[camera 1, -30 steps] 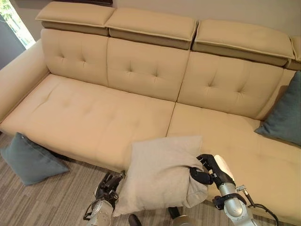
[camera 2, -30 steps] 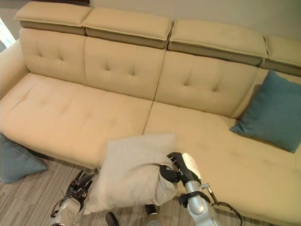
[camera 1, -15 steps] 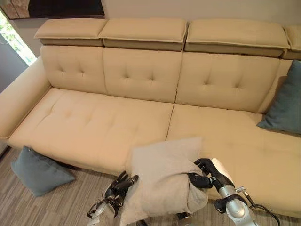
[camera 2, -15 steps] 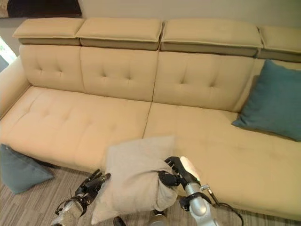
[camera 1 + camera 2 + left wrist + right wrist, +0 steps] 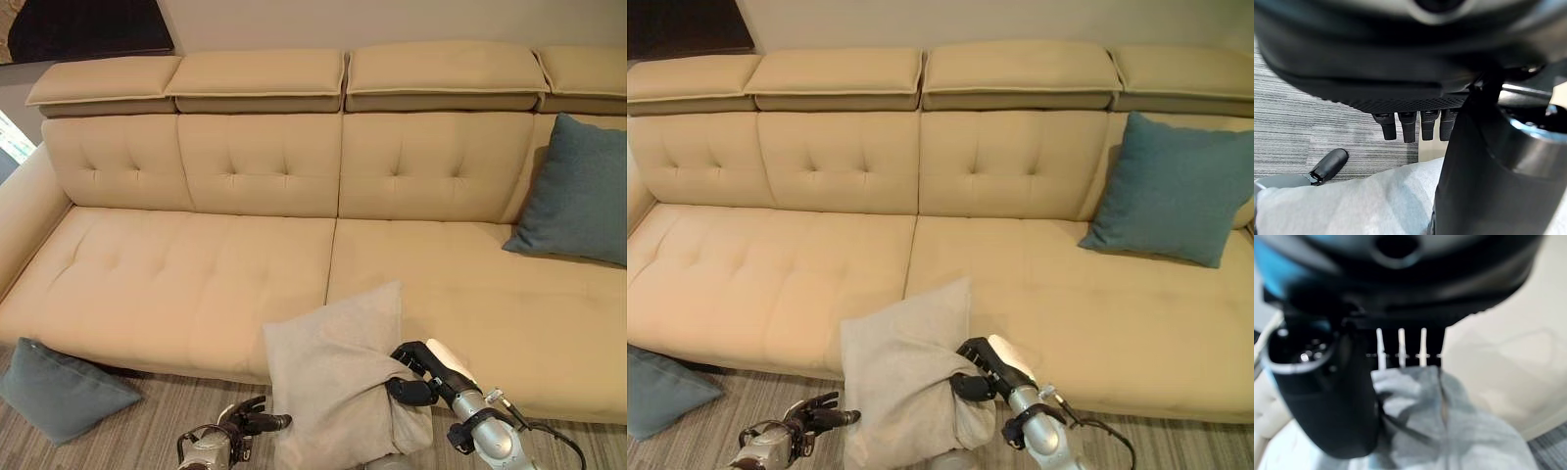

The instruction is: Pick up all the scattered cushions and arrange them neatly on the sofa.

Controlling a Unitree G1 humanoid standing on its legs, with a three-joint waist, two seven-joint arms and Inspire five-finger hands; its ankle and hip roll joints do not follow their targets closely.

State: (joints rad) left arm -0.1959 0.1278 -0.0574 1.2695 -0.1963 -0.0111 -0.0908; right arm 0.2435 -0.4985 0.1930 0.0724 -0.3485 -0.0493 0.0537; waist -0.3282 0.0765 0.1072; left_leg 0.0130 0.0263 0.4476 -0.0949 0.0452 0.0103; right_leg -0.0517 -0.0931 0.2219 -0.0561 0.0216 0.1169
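Gripping a bunched fold at one edge of the pale grey square fabric cushion (image 5: 338,377), the right hand (image 5: 416,372) has its fingers and black thumb curled into the cloth; the right wrist view confirms the fabric gathered under the fingers. The cushion stands roughly upright, held against the front edge of the long beige tufted sofa (image 5: 196,269), near the seam between its two seat sections, with its lower part hanging below seat level toward the striped grey carpet floor (image 5: 157,426).

The left hand (image 5: 245,426) sits low beside the cushion's other edge, fingers relaxed and extended toward it, holding nothing. Whether the fingertips touch the fabric cannot be determined.

Assessment of the step in hand: the cushion is yet to be carried up onto the seat. A one-sided pinch lets the free side sag, so the left hand should support the opposite edge before the lift. The bottom edge should clear the seat front fully before moving inward, otherwise it may catch and fold under. A placement upright against the backrest would read as neat.

One teal square cushion (image 5: 1166,191) already leans upright against the backrest at the sofa's right end. Another teal cushion (image 5: 59,387) lies on the floor at the sofa's left front corner, well apart from both hands, and remains to be collected. Task judged partly complete
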